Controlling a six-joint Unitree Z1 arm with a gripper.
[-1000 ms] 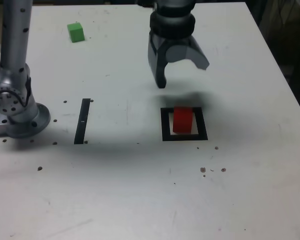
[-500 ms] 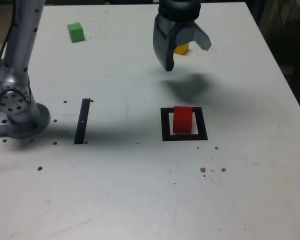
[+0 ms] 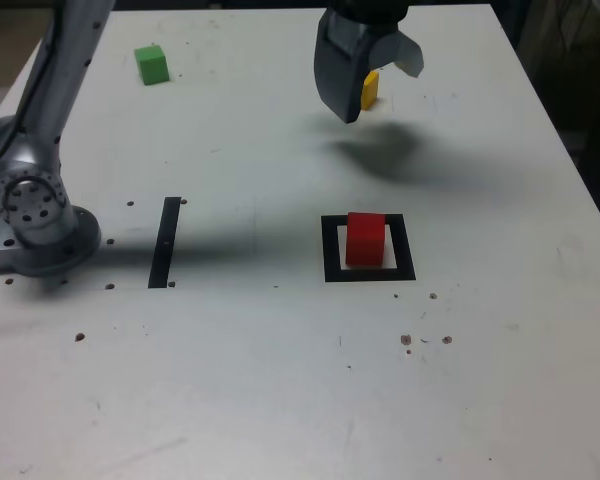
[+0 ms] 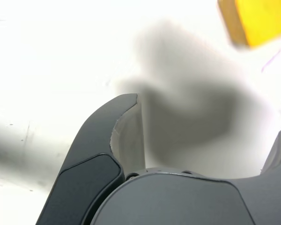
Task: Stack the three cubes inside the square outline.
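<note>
The red cube (image 3: 365,238) stands inside the black square outline (image 3: 330,250) near the middle of the table. Far back, the yellow cube (image 3: 370,89) is partly hidden behind my gripper (image 3: 380,90), which hangs open above the table in front of it. In the wrist view the yellow cube (image 4: 255,19) shows blurred at the picture's edge, beyond the open fingers (image 4: 110,140) with nothing between them. The green cube (image 3: 152,64) sits alone at the far back on the exterior view's left.
The arm's base (image 3: 35,225) stands at the exterior view's left edge. A narrow black strip (image 3: 165,242) lies on the table beside it. Small dark specks dot the white table (image 3: 280,380). Its far edge runs just behind the cubes.
My gripper has moved away from above the red cube toward the back of the table, staying level and closing in on the yellow cube. Its jaws stayed open.
</note>
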